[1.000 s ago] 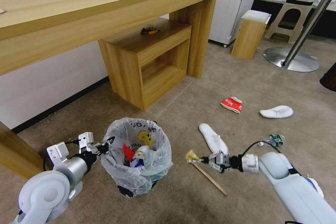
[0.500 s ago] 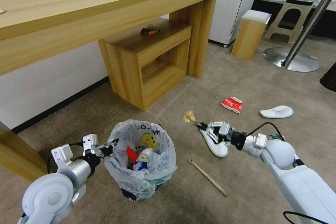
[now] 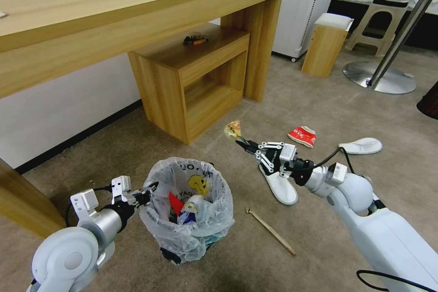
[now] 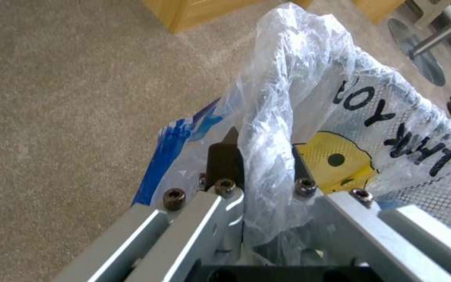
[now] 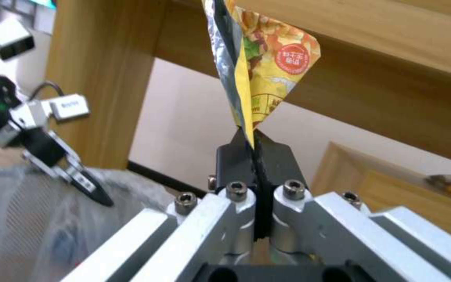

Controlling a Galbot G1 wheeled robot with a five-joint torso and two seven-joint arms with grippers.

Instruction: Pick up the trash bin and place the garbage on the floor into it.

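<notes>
Both pincers are clamped: left pincer (image 3: pixel 147 190) on the trash bin (image 3: pixel 188 210) rim, right pincer (image 3: pixel 242 142) pinching a yellow wrapper (image 3: pixel 233 129).

bright, even indoor light, soft shadows; wide-angle bending at head-view edges; wrist backgrounds slightly blurred.

Head camera looks down from above; both wrist cameras, close up, share the trash bin (image 3: pixel 187 210).
</notes>
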